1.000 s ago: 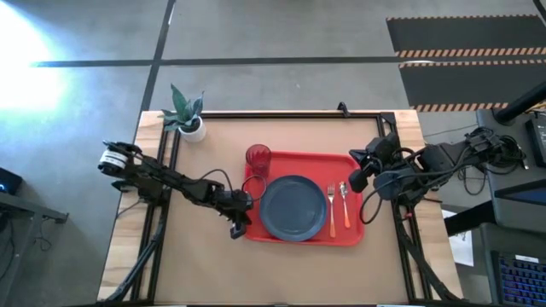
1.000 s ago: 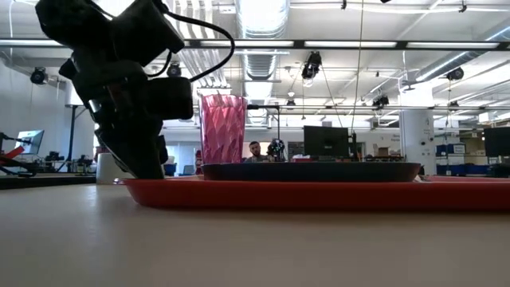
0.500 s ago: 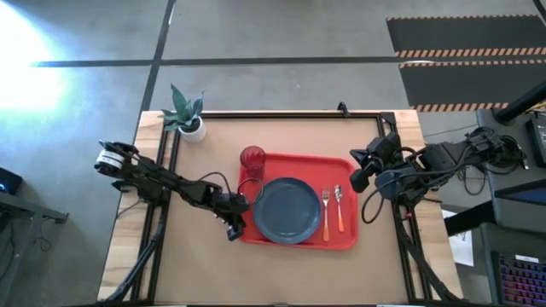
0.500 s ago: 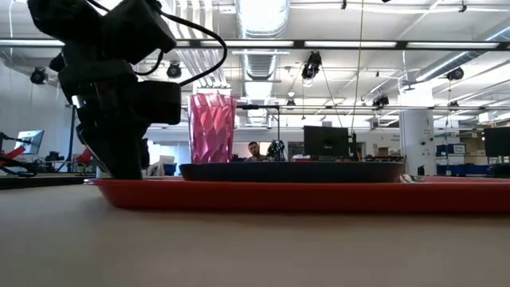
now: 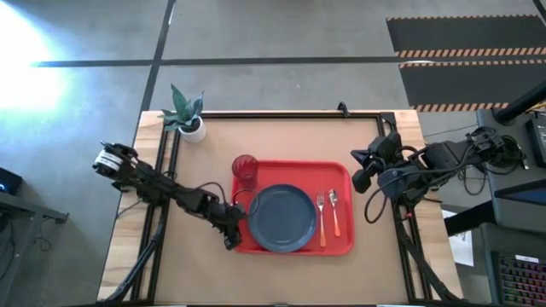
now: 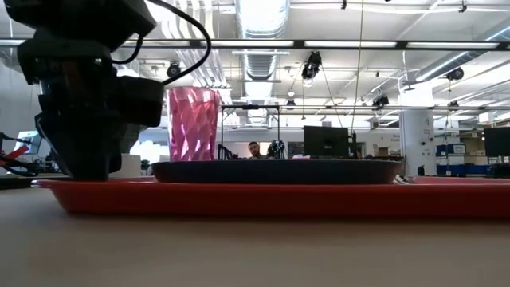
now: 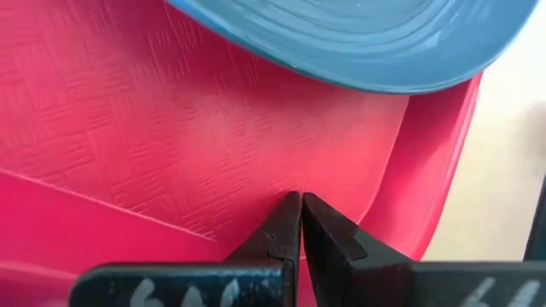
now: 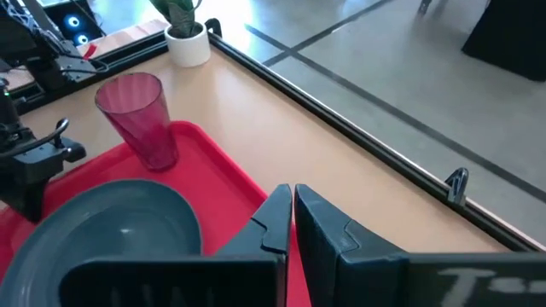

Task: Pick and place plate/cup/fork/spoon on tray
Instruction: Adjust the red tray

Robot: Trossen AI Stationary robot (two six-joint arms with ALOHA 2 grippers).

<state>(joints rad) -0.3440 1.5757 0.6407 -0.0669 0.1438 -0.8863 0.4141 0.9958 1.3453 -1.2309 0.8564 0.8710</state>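
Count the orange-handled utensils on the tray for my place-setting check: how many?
2: the fork lies right of the plate on the tray, and the spoon lies beside it, nearer the tray's right edge. None seem hidden.

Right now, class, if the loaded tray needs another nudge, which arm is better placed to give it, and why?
Probably the left: the left gripper is shut on the tray at its near-left corner. The right gripper is shut too but sits off the tray's right edge, touching nothing.

I see a grey concrete floor with dark lines and a striped mat; beyond, bright ceiling lights, ducts, monitors.
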